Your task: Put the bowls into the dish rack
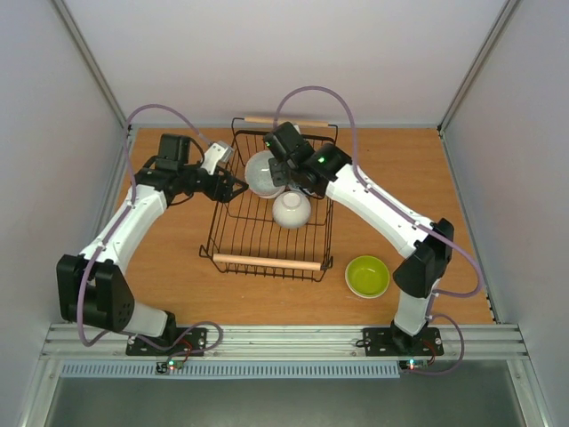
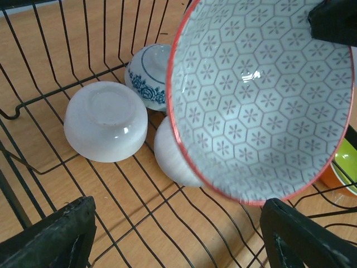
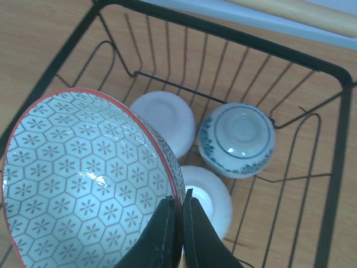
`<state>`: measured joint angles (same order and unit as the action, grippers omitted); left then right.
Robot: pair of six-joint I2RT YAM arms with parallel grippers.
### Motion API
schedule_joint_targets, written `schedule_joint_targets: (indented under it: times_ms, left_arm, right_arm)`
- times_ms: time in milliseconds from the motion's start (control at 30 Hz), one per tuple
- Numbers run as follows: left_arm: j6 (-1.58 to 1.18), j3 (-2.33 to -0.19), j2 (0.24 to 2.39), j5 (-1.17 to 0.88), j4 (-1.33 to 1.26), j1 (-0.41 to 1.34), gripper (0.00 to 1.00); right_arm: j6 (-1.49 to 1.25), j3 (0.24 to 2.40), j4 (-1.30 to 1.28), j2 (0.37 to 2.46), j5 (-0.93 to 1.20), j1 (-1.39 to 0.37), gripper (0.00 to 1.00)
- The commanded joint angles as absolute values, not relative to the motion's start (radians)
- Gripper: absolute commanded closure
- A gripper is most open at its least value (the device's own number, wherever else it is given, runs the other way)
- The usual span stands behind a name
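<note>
My right gripper [image 3: 181, 206] is shut on the rim of a grey hexagon-patterned bowl with a red edge [image 3: 83, 184], holding it tilted above the black wire dish rack [image 3: 223, 33]. Below it, on the rack floor, lie two white bowls [image 3: 164, 117] [image 3: 209, 201] and a white bowl with blue pattern [image 3: 237, 139], all upside down. In the top view the held bowl [image 1: 264, 172] is over the rack's far half [image 1: 267, 262]. My left gripper [image 2: 178, 240] is open and empty at the rack's left side, facing the held bowl [image 2: 262, 95]. A yellow-green bowl [image 1: 367, 276] sits on the table.
The yellow-green bowl stands right of the rack's near handle; in the left wrist view it shows at the right edge. The right arm [image 1: 382, 209] reaches over the rack's right wall. White walls enclose the wooden table [image 1: 178, 294].
</note>
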<state>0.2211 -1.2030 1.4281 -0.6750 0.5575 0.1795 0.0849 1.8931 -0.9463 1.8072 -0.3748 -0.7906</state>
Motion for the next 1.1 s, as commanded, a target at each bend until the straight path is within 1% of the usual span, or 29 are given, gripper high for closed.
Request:
schedule_joint_targets:
  times_ms: [0,200,233,267,300,367,400,433,533,600,633,667,833,867,933,1067]
  left_arm:
    - [0.249,-1.241,1.442,-0.692,0.572,0.186,0.19]
    - [0.249,-1.241,1.446,-0.694,0.574,0.188,0.19]
    - [0.253,-1.241,1.447,-0.699,0.578,0.189,0.20]
    - [0.256,-1.244,1.449,-0.708,0.583,0.190,0.22]
    - [0.265,-1.246,1.449,-0.721,0.593,0.190,0.30]
    - [0.284,-1.253,1.453,-0.743,0.610,0.191,0.50]
    - [0.290,-1.254,1.454,-0.750,0.618,0.193,0.59]
    - [0.293,-1.256,1.454,-0.755,0.622,0.193,0.63]
    - [0.313,-1.256,1.451,-0.774,0.636,0.196,0.73]
    - [0.324,-1.259,1.452,-0.785,0.646,0.199,0.85]
    - [0.329,-1.259,1.453,-0.786,0.647,0.200,0.95]
    - [0.330,-1.259,1.454,-0.789,0.649,0.200,0.99]
    - [0.339,-1.237,1.434,-0.801,0.624,0.201,0.99]
    - [0.338,-1.232,1.428,-0.803,0.616,0.201,0.99]
    - [0.332,-1.226,1.420,-0.808,0.604,0.199,0.99]
    - [0.328,-1.221,1.415,-0.847,0.592,0.181,0.99]
  right_arm:
    - [0.123,1.967,-0.901,1.827,-0.370,-0.831,0.99]
    - [0.148,1.979,-0.876,1.842,-0.351,-0.879,0.99]
    - [0.150,1.980,-0.871,1.847,-0.349,-0.886,0.99]
    - [0.151,1.984,-0.867,1.855,-0.348,-0.891,0.99]
    - [0.150,1.988,-0.868,1.863,-0.349,-0.896,0.99]
    - [0.150,2.001,-0.868,1.878,-0.357,-0.902,0.99]
    - [0.150,2.005,-0.868,1.882,-0.358,-0.903,0.99]
    - [0.151,2.008,-0.867,1.888,-0.359,-0.904,0.99]
    - [0.152,2.010,-0.862,1.889,-0.360,-0.908,0.99]
    - [0.153,2.008,-0.861,1.888,-0.359,-0.909,0.99]
    - [0.153,2.005,-0.861,1.887,-0.358,-0.910,0.99]
    - [0.155,2.002,-0.859,1.886,-0.357,-0.911,0.99]
    - [0.161,1.926,-0.813,1.842,-0.332,-0.911,0.97]
    - [0.162,1.899,-0.795,1.823,-0.320,-0.911,0.94]
    - [0.165,1.833,-0.747,1.777,-0.291,-0.911,0.83]
    - [0.175,1.687,-0.636,1.665,-0.207,-0.909,0.39]
